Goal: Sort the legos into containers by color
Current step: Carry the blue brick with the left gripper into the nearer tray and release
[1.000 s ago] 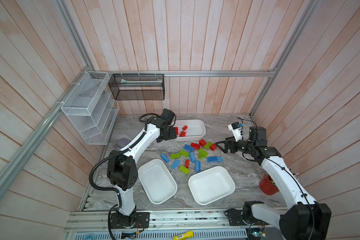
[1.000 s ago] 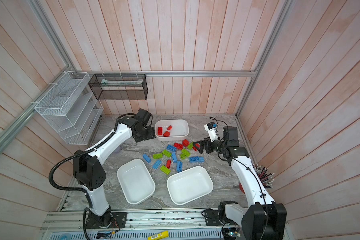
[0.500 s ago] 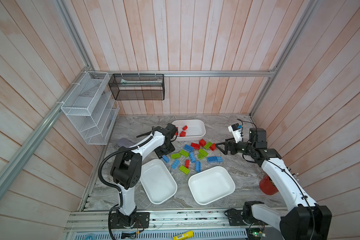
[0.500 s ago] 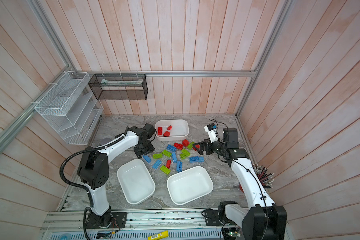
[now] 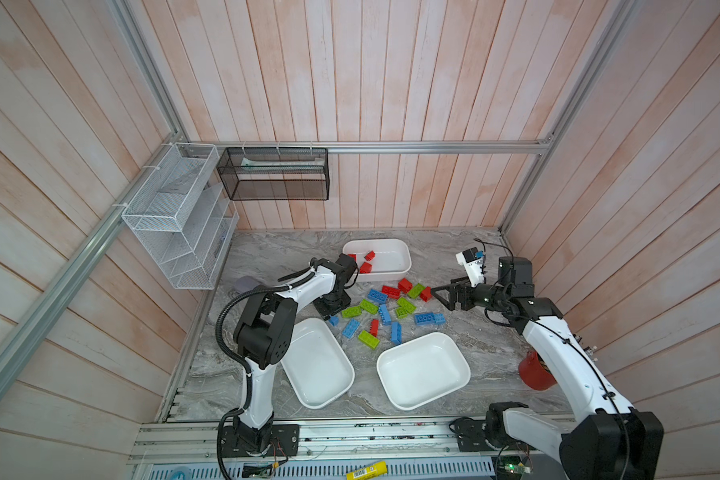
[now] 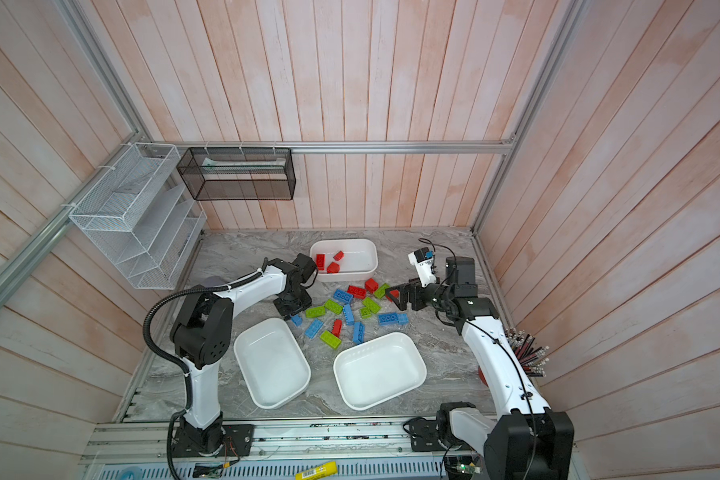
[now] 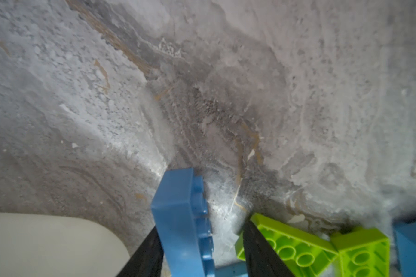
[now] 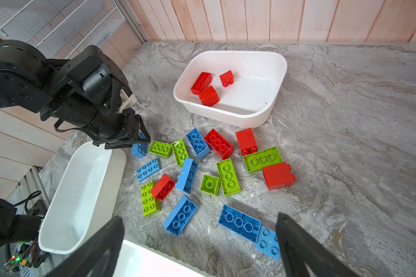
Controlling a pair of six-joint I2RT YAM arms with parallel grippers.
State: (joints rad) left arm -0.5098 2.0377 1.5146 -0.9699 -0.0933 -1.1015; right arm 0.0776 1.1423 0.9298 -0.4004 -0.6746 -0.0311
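Room: plank walls (image 5: 391,83) on 3 sides w/ metal rails; I'm looking down from above.
Table (image 5: 275,249): grey marbled top, both arms mounted along its near edge.
Racks: white wire rack (image 5: 175,220) on the left wall, black wire basket (image 5: 273,174) on the back wall, both hung above the table.
Near-right tub (image 5: 422,370): white, at the near edge right of centre; inside is bare.
Near-left tub (image 5: 321,365): white, set at an angle just beside the left arm; inside is bare too.
Far tub (image 5: 400,253): white, looks a bit smaller, toward the back wall; 3 red bricks (image 8: 208,88) in it, bunched at the end nearer the left arm.
Red cup (image 5: 535,374): by the right arm near the right wall, pencils sticking out.
Right gripper (image 5: 440,294): spread wide, nothing in it, raised at the right end of the loose pile, beside a red piece.
Left gripper (image 8: 139,141): down at the pile's edge nearest the near-left tub, fingers either side of a small blue brick (image 7: 183,223). One finger is against it, I see a gap at the other, so partway open, not clamped.
Loose bricks (image 8: 228,177): red, blue, lime, on the table btwn the far tub and the 2 near tubs; one red leans on a lime one.
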